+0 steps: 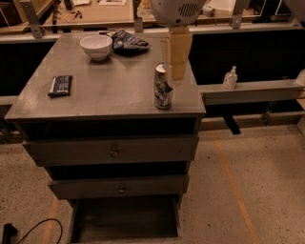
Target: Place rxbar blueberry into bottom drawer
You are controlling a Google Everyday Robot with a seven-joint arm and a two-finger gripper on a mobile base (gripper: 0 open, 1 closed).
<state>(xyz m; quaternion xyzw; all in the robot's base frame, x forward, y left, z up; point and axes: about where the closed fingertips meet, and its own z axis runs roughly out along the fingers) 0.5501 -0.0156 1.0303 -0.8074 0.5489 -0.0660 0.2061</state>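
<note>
The rxbar blueberry (pixel 60 86) lies flat near the left edge of the grey cabinet top (pixel 109 90), in a dark wrapper with pale lettering. The bottom drawer (pixel 125 220) stands pulled open at floor level, a wide dark tray with nothing showing in it. My gripper (pixel 176 78) hangs from the white arm housing (pixel 177 7) above the right side of the top. It is just behind and right of the tall printed can (pixel 163 87) and far to the right of the bar. It holds nothing that I can see.
A white bowl (pixel 96 46) and a blue-and-white patterned bag (pixel 127 42) sit at the back of the top. The two upper drawers with round knobs (pixel 114 153) are shut. A sanitizer bottle (pixel 230 77) stands on a rail to the right. A black cable (pixel 28 231) lies on the floor at left.
</note>
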